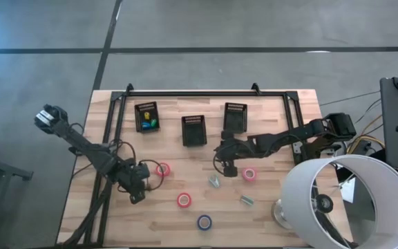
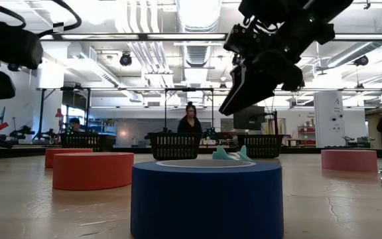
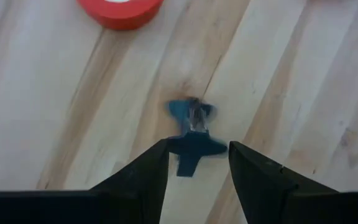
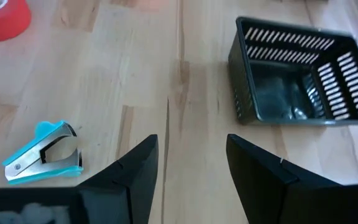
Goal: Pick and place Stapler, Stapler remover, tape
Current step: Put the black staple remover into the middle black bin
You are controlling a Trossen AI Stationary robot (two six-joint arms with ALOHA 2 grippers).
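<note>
Two tools, both part open and empty. High view: left tool (image 1: 139, 188) near a red tape roll (image 1: 163, 169); right tool (image 1: 228, 164) between the black baskets (image 1: 194, 130) and a pink roll (image 1: 249, 174). Left wrist view: a small dark blue staple remover (image 3: 191, 134) lies on the bench (image 3: 55, 124) just ahead; descend centred. Right wrist view: a teal staple remover (image 4: 43, 155) lies aside.

The high view looks straight down on the whole table (image 1: 268, 214). The low view sits at tabletop level close behind the blue tape roll (image 2: 206, 197), facing the three baskets; both share that roll (image 1: 204, 222). Each wrist view looks steeply down at the wood nearby, past its own fingers (image 3: 263, 180).
</note>
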